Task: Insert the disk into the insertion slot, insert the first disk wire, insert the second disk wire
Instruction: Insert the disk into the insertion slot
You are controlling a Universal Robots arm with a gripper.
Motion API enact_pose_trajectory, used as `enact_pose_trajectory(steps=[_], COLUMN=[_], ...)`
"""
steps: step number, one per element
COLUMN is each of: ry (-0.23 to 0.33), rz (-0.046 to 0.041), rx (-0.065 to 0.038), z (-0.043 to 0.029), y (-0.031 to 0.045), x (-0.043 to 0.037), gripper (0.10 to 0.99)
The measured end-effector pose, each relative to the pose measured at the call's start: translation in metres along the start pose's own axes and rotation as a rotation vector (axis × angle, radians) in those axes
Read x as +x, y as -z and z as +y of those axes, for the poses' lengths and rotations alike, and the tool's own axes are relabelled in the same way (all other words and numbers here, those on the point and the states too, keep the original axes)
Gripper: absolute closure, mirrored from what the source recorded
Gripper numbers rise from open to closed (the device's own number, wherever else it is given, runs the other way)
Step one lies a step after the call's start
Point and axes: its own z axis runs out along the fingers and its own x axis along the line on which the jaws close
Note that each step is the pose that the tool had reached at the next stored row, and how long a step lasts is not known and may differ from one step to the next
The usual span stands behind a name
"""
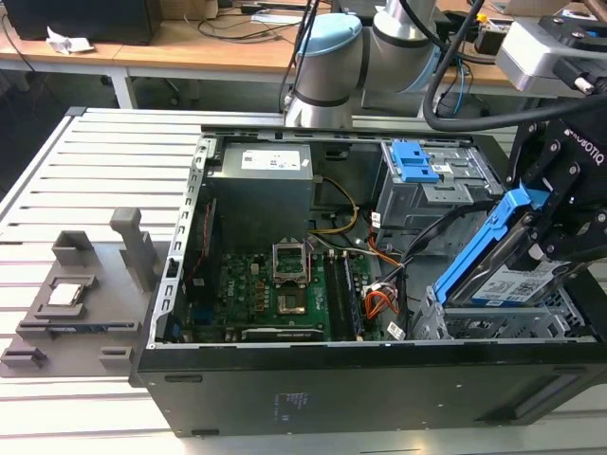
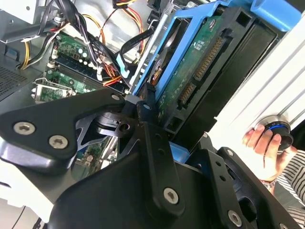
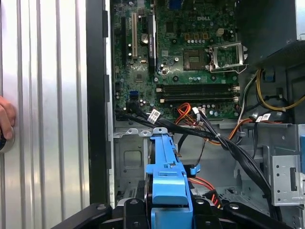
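Closest to us, the black side wall of the open computer case (image 1: 332, 379) runs along the bottom of the frame, sitting on the slatted metal table (image 1: 57, 171). Just behind it, lower right, there's the insertion slot (image 1: 493, 327), the low perforated silver cage. Right above it is the disk (image 1: 507, 284) in its blue carrier, tilted steeply, low end down at the cage mouth; touching or not, I can't tell. The pincer (image 1: 555, 242) is clamped on the disk at the right edge. Mid-frame lies the motherboard (image 1: 266, 284), an orange cable (image 1: 377, 303) loose beside it. Further back stand the taller cage with blue latches (image 1: 427, 175) and the power supply (image 1: 261, 175), then the arm's pale blue joint (image 1: 332, 47) at top centre. In the second wrist view, a person's hand (image 2: 262, 143) rests on a blue-ringed knob (image 2: 279, 131).
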Motion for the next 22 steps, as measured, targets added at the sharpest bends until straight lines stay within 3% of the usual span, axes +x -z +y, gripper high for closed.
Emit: enact_pose_trajectory(steps=[22], ry=[0.000], rz=[0.0000], rx=[0.000], z=[-0.0006], y=[-0.0130], x=[0.0000], gripper=[0.722])
